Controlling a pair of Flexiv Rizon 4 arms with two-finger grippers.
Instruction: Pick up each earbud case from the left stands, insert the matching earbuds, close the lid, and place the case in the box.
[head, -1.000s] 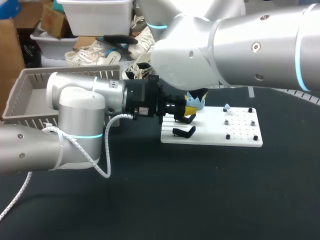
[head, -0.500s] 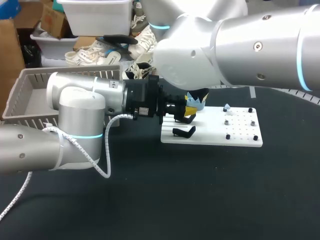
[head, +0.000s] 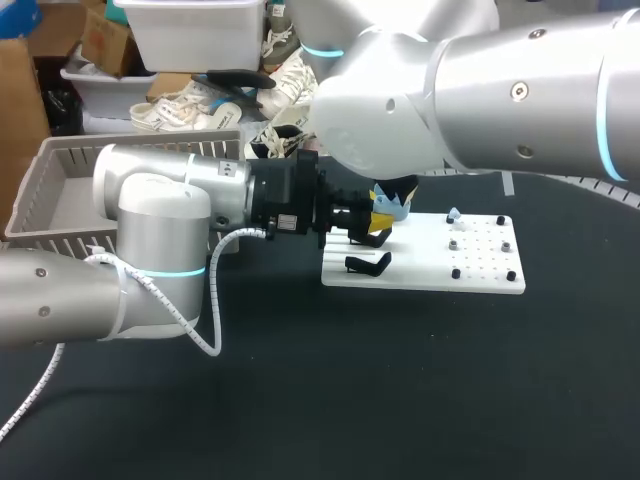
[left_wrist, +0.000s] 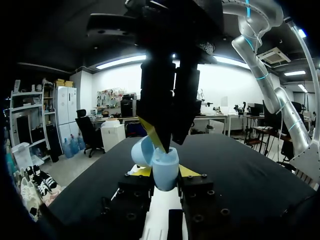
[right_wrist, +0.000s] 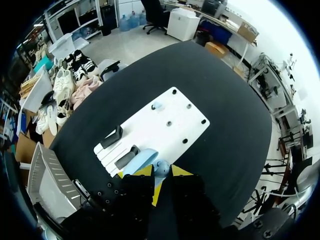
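A light blue earbud case (left_wrist: 166, 169) with its lid (left_wrist: 141, 150) swung open is upright in my left gripper (left_wrist: 165, 172), which is shut on it from both sides. In the head view the case (head: 391, 206) hangs just above the left end of the white board (head: 480, 272), held by the left gripper (head: 372, 228). My right gripper (left_wrist: 167, 142) comes straight down onto the case's open mouth. From the right wrist view, the right gripper (right_wrist: 162, 174) is directly over the case (right_wrist: 142, 160); a light blue earbud shows between its fingertips. One pale earbud (right_wrist: 156, 106) rests on the board (right_wrist: 175, 127).
Two black stands (head: 368, 263) sit on the board's left part, with several black pegs (head: 455, 273) further right. A grey slatted basket (head: 140, 146) stands at the table's far left, behind my left arm. Black tabletop lies open in front of the board.
Almost nothing: my right arm's upper bulk has drifted slightly to the right. Both grippers and the case stay where they were.
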